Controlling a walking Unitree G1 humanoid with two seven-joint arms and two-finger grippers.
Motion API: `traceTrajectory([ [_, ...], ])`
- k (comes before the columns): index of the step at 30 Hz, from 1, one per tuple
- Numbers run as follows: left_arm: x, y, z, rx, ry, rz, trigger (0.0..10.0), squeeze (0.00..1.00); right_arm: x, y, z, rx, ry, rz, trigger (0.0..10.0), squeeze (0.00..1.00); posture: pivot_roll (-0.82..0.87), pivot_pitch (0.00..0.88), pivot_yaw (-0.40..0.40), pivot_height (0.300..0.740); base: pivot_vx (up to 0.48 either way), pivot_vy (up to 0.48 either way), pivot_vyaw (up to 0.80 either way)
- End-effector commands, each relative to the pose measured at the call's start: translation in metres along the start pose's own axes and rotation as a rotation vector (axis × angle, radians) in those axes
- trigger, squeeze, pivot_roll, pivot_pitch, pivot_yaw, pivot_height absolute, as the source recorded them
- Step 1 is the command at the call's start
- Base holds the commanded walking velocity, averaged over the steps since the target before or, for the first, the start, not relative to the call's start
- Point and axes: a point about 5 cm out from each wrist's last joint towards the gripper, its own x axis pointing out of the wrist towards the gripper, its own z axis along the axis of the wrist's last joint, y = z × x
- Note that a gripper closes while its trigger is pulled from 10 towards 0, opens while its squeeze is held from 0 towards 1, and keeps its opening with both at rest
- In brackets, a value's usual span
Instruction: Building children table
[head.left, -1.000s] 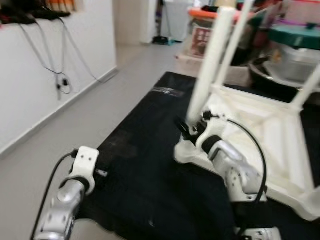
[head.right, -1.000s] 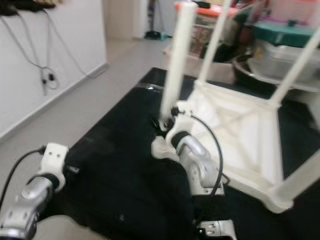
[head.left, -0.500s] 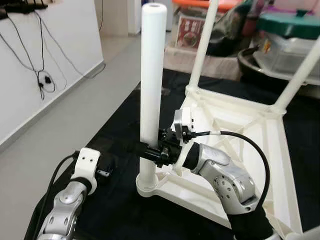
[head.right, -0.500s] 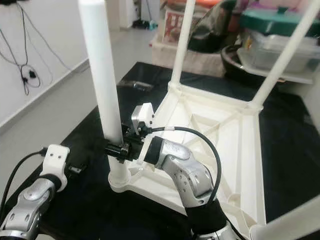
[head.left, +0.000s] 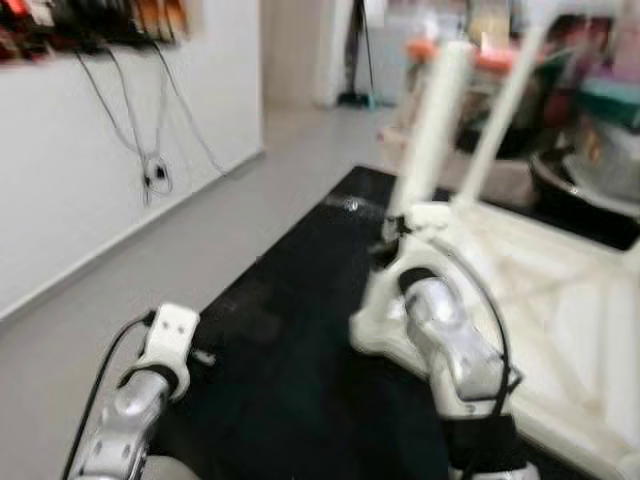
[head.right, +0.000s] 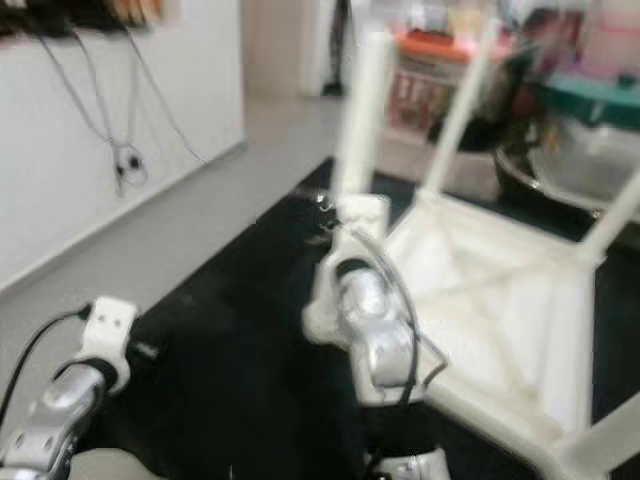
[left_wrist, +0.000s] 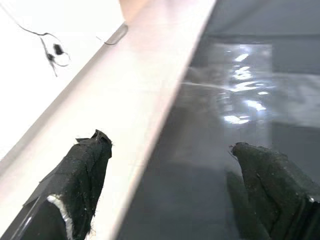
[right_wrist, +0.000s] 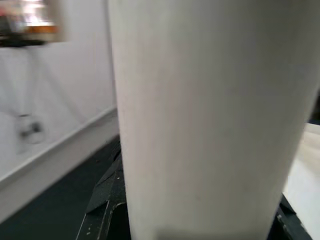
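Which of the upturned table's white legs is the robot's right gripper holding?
The near-left corner leg, closest to the wall: the right gripper reaches its base, and it looms close in the right wrist view. The other legs stand untouched.

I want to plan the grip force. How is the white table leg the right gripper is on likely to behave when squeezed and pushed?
The table leg looks like a smooth, stiff tube, so it may slip or turn between the right gripper's fingers. Standing upright in a corner of the upturned table, it would probably rock rather than bend. The white plastic look suggests it is light.
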Motion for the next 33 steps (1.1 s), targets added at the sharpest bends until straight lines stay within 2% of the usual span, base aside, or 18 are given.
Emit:
traceTrajectory([
  [1,0.001,-0.006,0.002,-0.003,0.005,-0.017,10.0,0.0,-0.006,-0.033,-0.042,-0.064,0.195,-0.172,0.0,0.0,0.09,0.0,-0.048,0.74,0.0,0.0,0.0],
  [2,0.001,-0.006,0.002,-0.003,0.005,-0.017,10.0,0.0,-0.006,-0.033,-0.042,-0.064,0.195,-0.172,0.0,0.0,0.09,0.0,-0.048,0.74,0.0,0.0,0.0],
  [3,0.001,-0.007,0.002,-0.005,0.002,-0.019,10.0,0.0,-0.006,-0.031,-0.041,-0.053,0.197,-0.141,6.3,0.0,0.09,0.0,-0.05,0.74,0.0,0.0,0.0],
  [4,0.0,-0.009,0.0,-0.005,0.005,-0.021,10.0,0.0,-0.004,-0.022,-0.039,-0.019,0.185,-0.054,10.0,0.0,0.09,0.0,-0.052,0.74,0.0,0.0,0.0],
  [6,-0.001,-0.009,-0.003,-0.002,0.015,-0.021,10.0,0.0,-0.002,-0.006,-0.034,0.055,0.149,0.053,10.0,0.0,0.09,0.0,-0.053,0.74,0.0,0.0,0.0],
  [7,-0.002,-0.008,-0.003,-0.003,0.015,-0.018,10.0,0.0,-0.001,0.005,-0.024,0.117,0.085,0.152,10.0,1.0,0.1,0.0,-0.059,0.74,0.0,0.0,0.0],
  [14,-0.002,-0.003,-0.003,-0.001,0.015,-0.008,10.0,0.0,0.006,0.037,0.004,0.247,0.024,0.405,10.0,1.0,0.1,0.0,-0.061,0.74,0.0,0.0,0.0],
  [15,-0.001,-0.001,-0.003,0.0,0.015,-0.005,10.0,0.0,0.007,0.043,0.017,0.277,-0.01,0.518,10.0,0.0,0.1,0.0,-0.061,0.74,0.0,0.0,0.0],
  [19,0.001,-0.002,-0.001,-0.001,0.009,-0.008,10.0,0.0,-0.011,0.063,0.049,0.221,-0.19,1.015,10.0,0.0,0.1,0.0,-0.067,0.74,0.0,0.0,0.0],
  [20,0.001,-0.002,-0.001,-0.001,0.009,-0.008,10.0,0.0,-0.011,0.063,0.049,0.221,-0.19,1.015,10.0,0.0,0.1,0.0,-0.067,0.74,0.0,0.0,0.0],
  [21,0.001,-0.004,-0.001,0.0,0.008,-0.009,10.0,0.0,-0.022,0.069,0.047,0.194,-0.199,1.172,2.7,0.0,0.12,0.0,-0.075,0.74,0.0,0.0,0.0],
  [23,0.001,-0.004,-0.001,0.0,0.008,-0.009,10.0,0.0,-0.022,0.069,0.047,0.194,-0.199,1.172,2.7,0.0,0.12,0.0,-0.075,0.74,0.0,0.0,0.0],
  [24,0.0,-0.004,0.001,-0.002,0.003,-0.006,10.0,0.0,-0.05,0.076,0.037,0.183,-0.163,1.472,0.0,0.0,0.13,0.0,-0.083,0.74,0.0,0.0,0.0],
  [26,0.0,-0.004,0.001,-0.002,0.003,-0.006,10.0,0.0,-0.05,0.076,0.037,0.183,-0.163,1.472,0.0,0.0,0.13,0.0,-0.083,0.74,0.0,0.0,0.0],
  [28,-0.004,0.0,-0.003,0.003,0.016,0.005,10.0,0.0,-0.075,0.073,0.018,0.166,-0.101,1.641,0.0,0.0,0.13,0.0,-0.084,0.74,0.0,0.0,0.0],
  [30,-0.006,0.001,-0.005,0.005,0.023,0.008,10.0,0.0,-0.079,0.07,0.012,0.165,-0.078,1.654,0.0,0.0,0.12,0.0,-0.082,0.74,0.0,0.0,0.0],
  [32,-0.007,0.001,-0.007,0.005,0.028,0.008,10.0,0.0,-0.073,0.068,0.005,0.146,-0.052,1.57,0.0,0.0,0.12,0.0,-0.082,0.74,0.0,0.0,0.0],
  [33,-0.008,0.0,-0.007,0.003,0.029,0.004,10.0,0.0,-0.054,0.067,-0.005,0.089,-0.019,1.355,0.0,0.0,0.11,0.0,-0.076,0.74,0.0,0.0,0.0],
])
